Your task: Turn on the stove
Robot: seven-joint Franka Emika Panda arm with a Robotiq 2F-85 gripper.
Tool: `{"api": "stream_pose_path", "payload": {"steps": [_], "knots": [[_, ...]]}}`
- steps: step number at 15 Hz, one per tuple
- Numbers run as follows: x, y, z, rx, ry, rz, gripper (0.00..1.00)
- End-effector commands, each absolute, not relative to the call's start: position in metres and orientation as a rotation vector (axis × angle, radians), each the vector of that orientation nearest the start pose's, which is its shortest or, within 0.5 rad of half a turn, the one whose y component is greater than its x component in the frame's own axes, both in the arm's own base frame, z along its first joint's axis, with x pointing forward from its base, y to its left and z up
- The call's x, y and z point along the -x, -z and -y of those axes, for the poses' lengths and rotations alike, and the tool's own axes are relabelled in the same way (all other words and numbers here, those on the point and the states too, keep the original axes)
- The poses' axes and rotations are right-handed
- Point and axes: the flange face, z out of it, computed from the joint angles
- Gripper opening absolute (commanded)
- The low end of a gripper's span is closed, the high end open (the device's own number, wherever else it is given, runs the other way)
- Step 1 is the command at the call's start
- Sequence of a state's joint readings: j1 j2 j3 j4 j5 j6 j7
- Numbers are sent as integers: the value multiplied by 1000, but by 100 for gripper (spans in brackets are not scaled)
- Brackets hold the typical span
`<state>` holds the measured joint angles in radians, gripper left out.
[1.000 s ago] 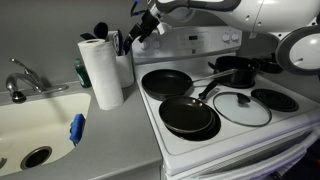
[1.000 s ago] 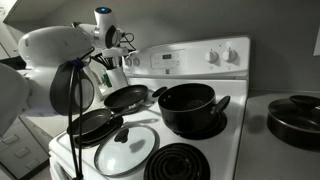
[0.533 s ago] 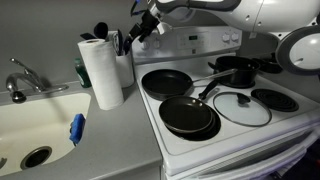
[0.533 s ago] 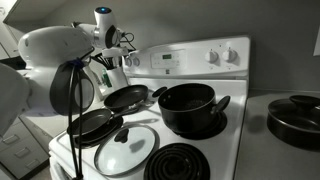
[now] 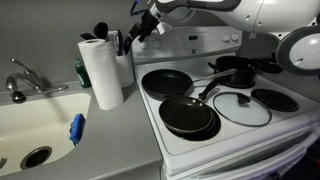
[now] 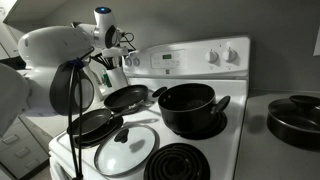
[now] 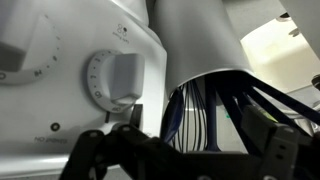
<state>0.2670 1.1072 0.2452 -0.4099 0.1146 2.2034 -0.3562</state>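
The white stove (image 5: 235, 140) carries pans on its coil burners and shows in both exterior views, with its raised back panel (image 6: 185, 62). Round white knobs sit at the panel's far end (image 6: 232, 52). In the wrist view a round white knob (image 7: 118, 78) on the panel's near end is close ahead, up and left of the fingers. My gripper (image 5: 145, 25) hovers at that end of the panel, beside the utensil holder, also seen in an exterior view (image 6: 120, 45). In the wrist view my gripper (image 7: 190, 160) is open and empty, touching nothing.
A utensil holder (image 7: 200, 50) with a whisk stands right beside the panel, next to a paper towel roll (image 5: 101, 70). Two frying pans (image 5: 188, 115), a pot (image 6: 188, 105) and a glass lid (image 5: 241, 107) sit on the stovetop. A sink (image 5: 35, 125) is set into the counter.
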Motion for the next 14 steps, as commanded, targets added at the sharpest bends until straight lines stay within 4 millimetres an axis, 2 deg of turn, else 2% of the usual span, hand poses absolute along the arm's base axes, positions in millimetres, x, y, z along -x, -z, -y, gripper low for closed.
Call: {"api": "stream_pose_path", "payload": {"steps": [1, 6, 7, 8, 14], "knots": [[-785, -490, -278, 2521, 976, 822, 100], [-783, -494, -279, 2537, 969, 799, 100], [-783, -495, -279, 2537, 969, 794, 91], [-782, -496, -279, 2542, 969, 786, 73], [-782, -503, -278, 2537, 993, 790, 31]]}}
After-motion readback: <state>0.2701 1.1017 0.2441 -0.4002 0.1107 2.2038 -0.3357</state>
